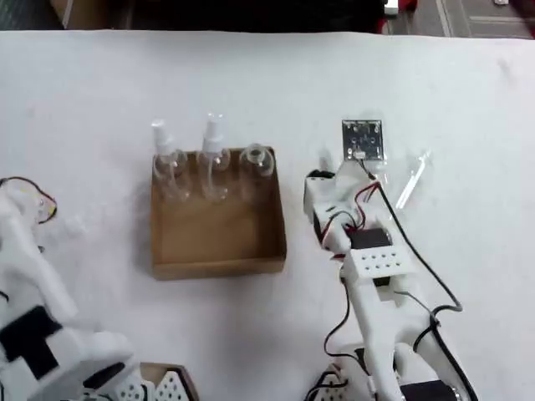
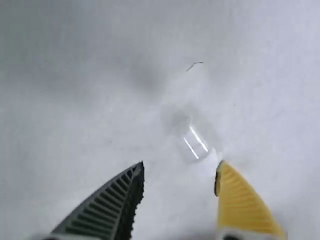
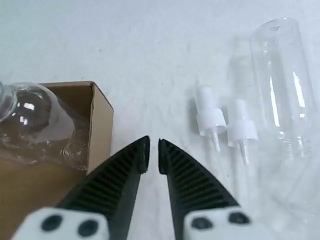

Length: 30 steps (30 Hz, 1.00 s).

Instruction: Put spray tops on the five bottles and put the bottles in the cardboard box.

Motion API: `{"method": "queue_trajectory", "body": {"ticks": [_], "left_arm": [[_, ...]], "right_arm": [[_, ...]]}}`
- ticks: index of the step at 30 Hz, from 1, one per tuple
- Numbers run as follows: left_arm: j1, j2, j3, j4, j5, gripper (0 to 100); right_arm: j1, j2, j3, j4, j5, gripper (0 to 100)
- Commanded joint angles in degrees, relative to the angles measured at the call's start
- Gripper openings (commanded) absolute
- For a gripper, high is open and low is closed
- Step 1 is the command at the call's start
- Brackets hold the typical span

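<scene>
The cardboard box (image 1: 217,242) sits mid-table with three clear bottles standing along its far wall. Two of them wear white spray tops (image 1: 167,159) (image 1: 213,154); the third bottle (image 1: 257,160) has an open neck. My right gripper (image 3: 153,150) is shut and holds nothing, just off the box's corner (image 3: 100,117). Beyond it lie two loose spray tops (image 3: 210,116) (image 3: 241,131) and a clear bottle (image 3: 280,80) on its side. My left gripper (image 2: 180,170) is open over the white cloth, its yellow finger (image 2: 240,200) beside another clear bottle (image 2: 192,135) lying flat.
A small square circuit board (image 1: 361,139) on a wire is mounted on the right arm (image 1: 368,267). The left arm (image 1: 25,276) stands at the table's near left. A second piece of cardboard (image 1: 167,376) shows at the near edge. White cloth covers the table.
</scene>
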Motion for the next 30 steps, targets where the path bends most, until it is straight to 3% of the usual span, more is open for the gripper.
{"method": "queue_trajectory", "body": {"ticks": [1, 10, 18, 24, 30], "left_arm": [[1.3, 6.3, -6.2, -1.3, 5.4, 21], [4.0, 21.8, -13.9, -6.4, 6.5, 21], [4.1, 25.6, -16.4, -6.4, 6.2, 21], [3.1, 25.1, -17.1, -2.9, 6.2, 2], [2.9, 25.2, -21.6, 1.7, 3.6, 2]], "right_arm": [[0.1, -1.5, -0.6, -1.1, 0.2, 1.8], [0.1, -1.5, -0.8, -1.1, 0.2, 1.8], [0.1, -1.5, -0.8, -1.0, 0.2, 1.8], [0.1, -1.5, -0.8, -1.0, 0.2, 1.8], [0.1, -1.5, -0.8, -1.0, 0.2, 1.8]]}}
